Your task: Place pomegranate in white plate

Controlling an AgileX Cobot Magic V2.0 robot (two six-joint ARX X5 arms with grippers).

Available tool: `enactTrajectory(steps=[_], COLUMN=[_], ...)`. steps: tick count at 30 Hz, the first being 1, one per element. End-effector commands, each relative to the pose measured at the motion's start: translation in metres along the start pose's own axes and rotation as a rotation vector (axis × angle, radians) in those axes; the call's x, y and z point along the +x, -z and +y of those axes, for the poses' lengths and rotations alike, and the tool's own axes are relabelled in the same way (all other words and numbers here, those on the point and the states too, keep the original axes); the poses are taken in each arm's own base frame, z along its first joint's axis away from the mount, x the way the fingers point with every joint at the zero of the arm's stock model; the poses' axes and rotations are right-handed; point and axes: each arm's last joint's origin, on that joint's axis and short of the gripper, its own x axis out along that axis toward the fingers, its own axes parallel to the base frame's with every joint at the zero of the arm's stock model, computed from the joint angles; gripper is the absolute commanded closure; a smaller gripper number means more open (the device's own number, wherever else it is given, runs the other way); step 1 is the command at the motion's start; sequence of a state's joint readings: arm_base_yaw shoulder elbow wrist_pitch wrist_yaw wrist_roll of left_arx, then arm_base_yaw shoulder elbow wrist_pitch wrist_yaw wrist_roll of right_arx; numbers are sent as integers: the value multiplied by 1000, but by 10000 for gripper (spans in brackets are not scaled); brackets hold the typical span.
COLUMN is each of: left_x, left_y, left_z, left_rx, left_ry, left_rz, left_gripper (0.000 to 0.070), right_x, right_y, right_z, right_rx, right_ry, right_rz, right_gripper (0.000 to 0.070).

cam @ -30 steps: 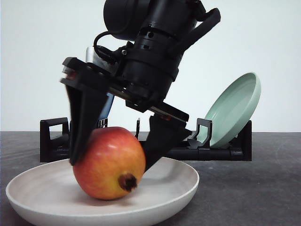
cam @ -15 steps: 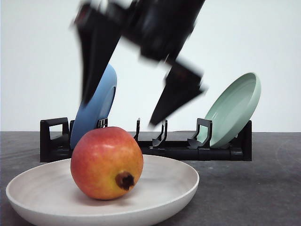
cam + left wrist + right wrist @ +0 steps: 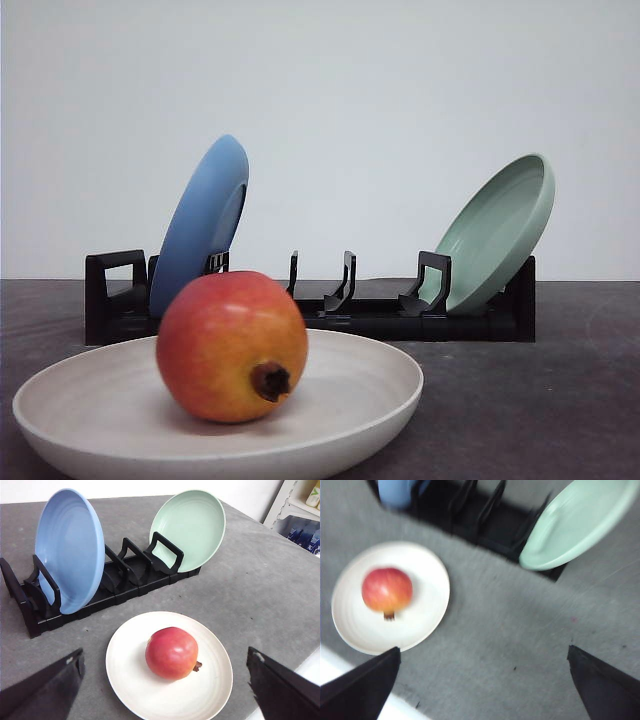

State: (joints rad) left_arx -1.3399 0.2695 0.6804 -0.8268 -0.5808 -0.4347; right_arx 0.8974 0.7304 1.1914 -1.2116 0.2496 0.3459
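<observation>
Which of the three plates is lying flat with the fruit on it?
The white plate. It lies flat on the table with the pomegranate resting in it, while the blue plate and the pale green plate stand tilted in the black rack.

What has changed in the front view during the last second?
The pincer that straddled the pomegranate let it go, rose and left the front view. The fruit turned a little, still in the white plate. The blue plate, green plate and rack stayed put.

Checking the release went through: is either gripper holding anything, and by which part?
Nothing is held. The pomegranate lies free in the white plate; both grippers are open.
</observation>
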Motion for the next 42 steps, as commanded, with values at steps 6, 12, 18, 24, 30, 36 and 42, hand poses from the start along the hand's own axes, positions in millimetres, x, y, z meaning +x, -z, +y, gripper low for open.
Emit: enactTrajectory(steps=[6,12,18,24,30,36,42], left_x=[-1,-2,-2,-2,-2,-2,-2], left_y=[-5,-10,-12,-12,-12,-12,-12], left_z=[-2,-4,-5,-5,-5,-5,-5], left_rx=[-16,-52,-62,-61,-56,-56,-56], left_ry=[22,45,52,51,56,56,56], left_rz=[-32,-82,-95,-93,-90,-90,-90], left_gripper=[73,74,74,285,700,700,700], right_x=[-43,-41,-22,-17,-17,-18,-18], right_y=[48,73,79,79,78,77,77], right_z=[-30,-37,-34,-33,-32,-32,-32], right_rx=[85,73,27,-14,-22,-16,-15], right_ry=[-80,-141,-128,-119,-117,-120,-121], right_rz=[-310,-357,-303,-309,-311,-320,-322], right_gripper=[0,0,0,8,663,662,662])
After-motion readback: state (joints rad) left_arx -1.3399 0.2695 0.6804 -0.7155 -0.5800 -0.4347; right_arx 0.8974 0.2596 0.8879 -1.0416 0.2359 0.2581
